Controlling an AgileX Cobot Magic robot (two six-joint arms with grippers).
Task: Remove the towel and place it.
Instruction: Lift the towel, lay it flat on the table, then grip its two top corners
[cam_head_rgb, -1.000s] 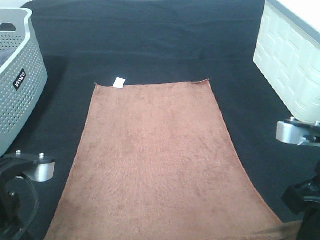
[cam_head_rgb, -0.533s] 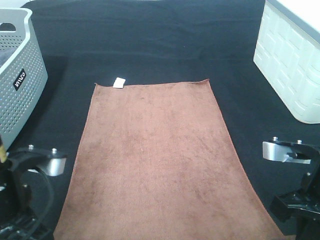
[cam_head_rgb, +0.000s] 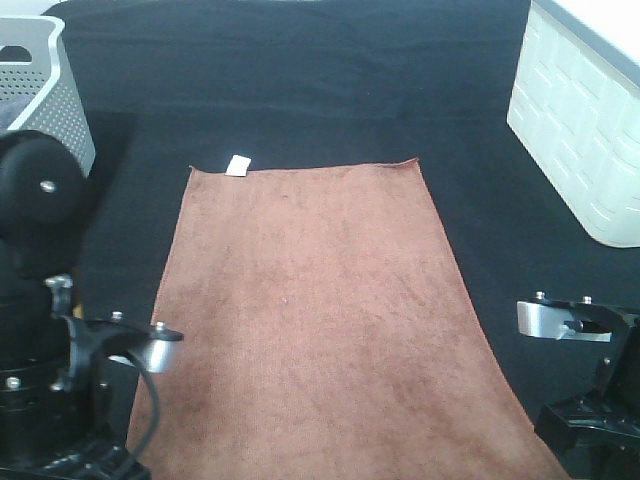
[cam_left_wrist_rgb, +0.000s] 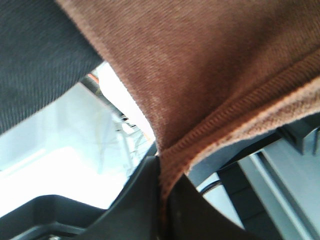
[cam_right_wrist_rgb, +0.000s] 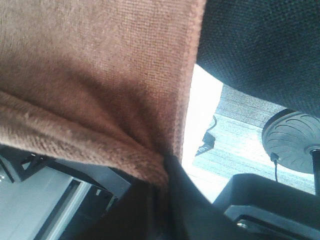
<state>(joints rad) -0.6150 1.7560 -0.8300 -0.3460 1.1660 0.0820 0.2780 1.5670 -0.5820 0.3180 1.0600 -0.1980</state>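
Observation:
The brown towel (cam_head_rgb: 310, 300) lies flat and lengthwise on the black table cloth (cam_head_rgb: 300, 80), its white tag (cam_head_rgb: 237, 165) at the far short edge. My left arm (cam_head_rgb: 60, 400) stands at the towel's near left corner and my right arm (cam_head_rgb: 590, 400) at its near right corner; both grippers are hidden in the exterior view. In the left wrist view my left gripper (cam_left_wrist_rgb: 162, 202) is shut on the towel's stitched hem (cam_left_wrist_rgb: 235, 120). In the right wrist view my right gripper (cam_right_wrist_rgb: 162, 197) is shut on the towel's corner (cam_right_wrist_rgb: 100, 100).
A grey perforated basket (cam_head_rgb: 45, 95) stands at the far left. A white plastic bin (cam_head_rgb: 580, 130) stands at the right edge. Beyond the table's near edge the wrist views show floor and a round base (cam_right_wrist_rgb: 292, 132) with a pole.
Both arms have moved inward along the near edge. The left arm has come further into view. The towel's near corners are drawn in and lifted.

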